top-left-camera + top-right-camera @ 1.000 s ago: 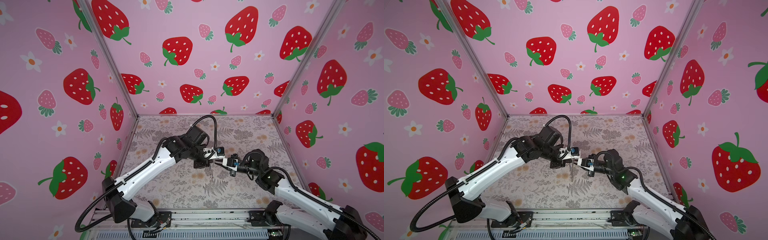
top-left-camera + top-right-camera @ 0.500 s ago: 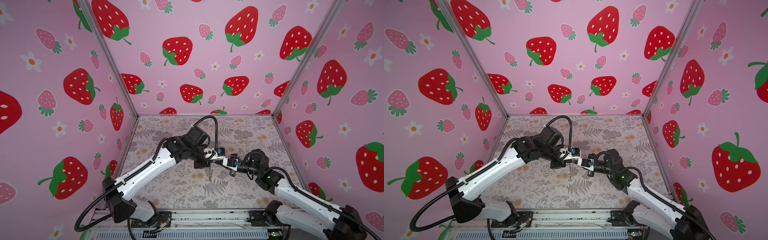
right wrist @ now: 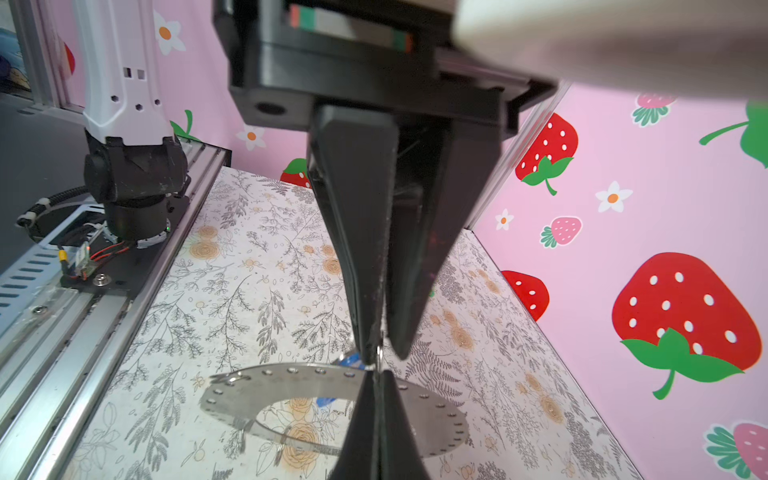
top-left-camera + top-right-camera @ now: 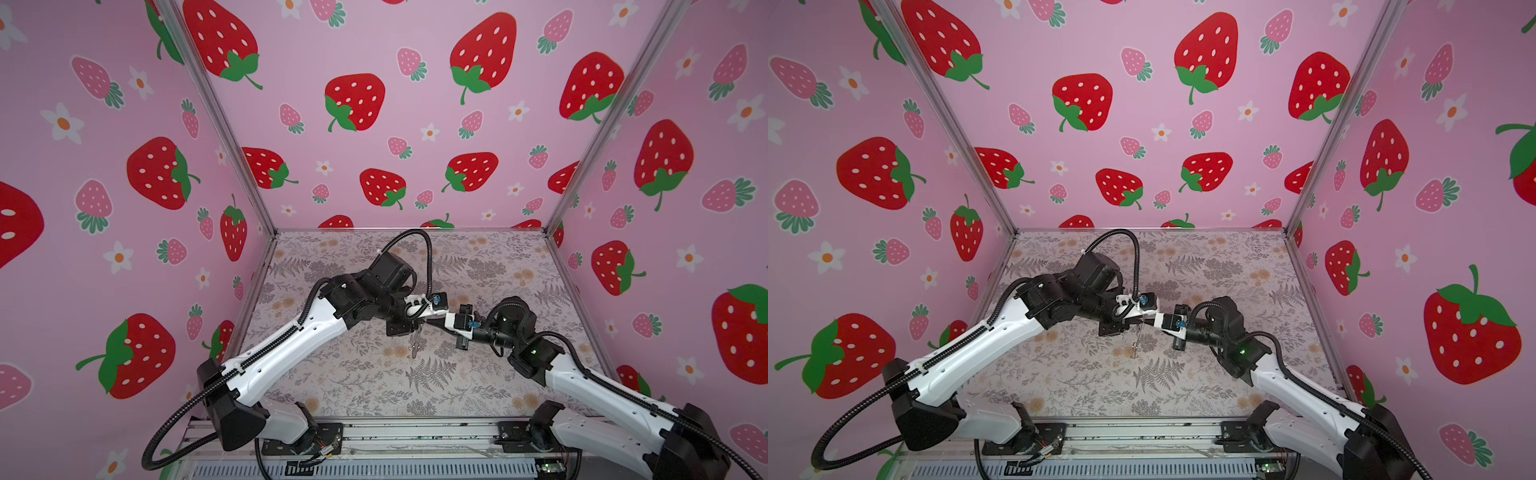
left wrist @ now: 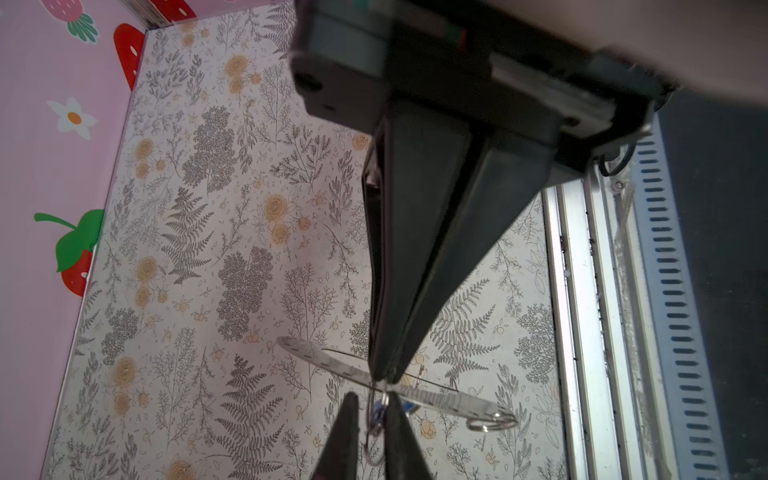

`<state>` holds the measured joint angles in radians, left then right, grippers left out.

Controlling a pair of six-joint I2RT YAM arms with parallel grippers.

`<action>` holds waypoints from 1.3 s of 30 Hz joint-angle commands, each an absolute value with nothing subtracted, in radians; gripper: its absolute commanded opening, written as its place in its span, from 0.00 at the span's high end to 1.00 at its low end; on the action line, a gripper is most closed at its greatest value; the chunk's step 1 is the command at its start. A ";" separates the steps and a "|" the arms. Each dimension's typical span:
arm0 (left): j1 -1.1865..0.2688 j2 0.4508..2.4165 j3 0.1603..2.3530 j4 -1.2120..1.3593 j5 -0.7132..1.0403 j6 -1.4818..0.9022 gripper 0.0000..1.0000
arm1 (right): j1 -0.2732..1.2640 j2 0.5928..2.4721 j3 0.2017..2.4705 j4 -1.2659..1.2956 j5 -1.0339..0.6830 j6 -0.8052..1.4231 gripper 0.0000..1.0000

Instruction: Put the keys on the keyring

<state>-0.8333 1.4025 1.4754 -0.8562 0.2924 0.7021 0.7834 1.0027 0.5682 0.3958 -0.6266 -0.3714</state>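
The keyring (image 3: 291,376) is a flat grey metal ring with small holes along its band. It hangs in mid-air over the middle of the floral table, and the left wrist view shows it edge-on (image 5: 440,400). My right gripper (image 3: 376,374) is shut on its rim. My left gripper (image 5: 372,397) faces it tip to tip, its fingers (image 5: 347,432) slightly apart. Between those fingers sit a thin wire loop and the blue key (image 5: 378,409). The blue key (image 3: 353,359) also shows behind the band. In both top views the tips meet above the table and the keyring (image 4: 414,345) dangles below them.
Small split rings (image 5: 492,422) hang from the keyring's far end. The floral table (image 4: 374,386) is walled in by pink strawberry panels. A metal rail (image 4: 415,436) and both arm bases (image 3: 133,174) run along its front edge.
My right gripper's jaws have closed fully on the keyring. My left gripper's jaws, shut until just before, have parted a little. Both wrists barely moved.
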 commanded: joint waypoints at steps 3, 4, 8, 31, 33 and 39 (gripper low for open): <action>-0.774 1.334 1.399 -0.739 0.427 0.667 0.61 | 0.778 1.008 0.565 0.441 -0.613 -0.299 1.00; -0.751 1.323 1.383 -0.725 0.455 0.653 0.60 | 0.776 1.006 0.562 0.454 -0.612 -0.290 1.00; -0.644 1.272 1.292 -0.638 0.606 0.578 0.59 | 0.768 1.008 0.542 0.532 -0.621 -0.239 1.00; -0.569 1.216 1.029 -0.256 0.917 0.499 0.71 | 0.765 1.017 0.521 0.638 -0.717 -0.216 1.00; -0.569 1.214 1.025 -0.255 0.917 0.502 0.71 | 0.764 1.017 0.522 0.638 -0.720 -0.215 1.00; -0.569 1.209 1.011 -0.261 0.910 0.521 0.70 | 0.765 1.011 0.522 0.638 -0.722 -0.218 1.00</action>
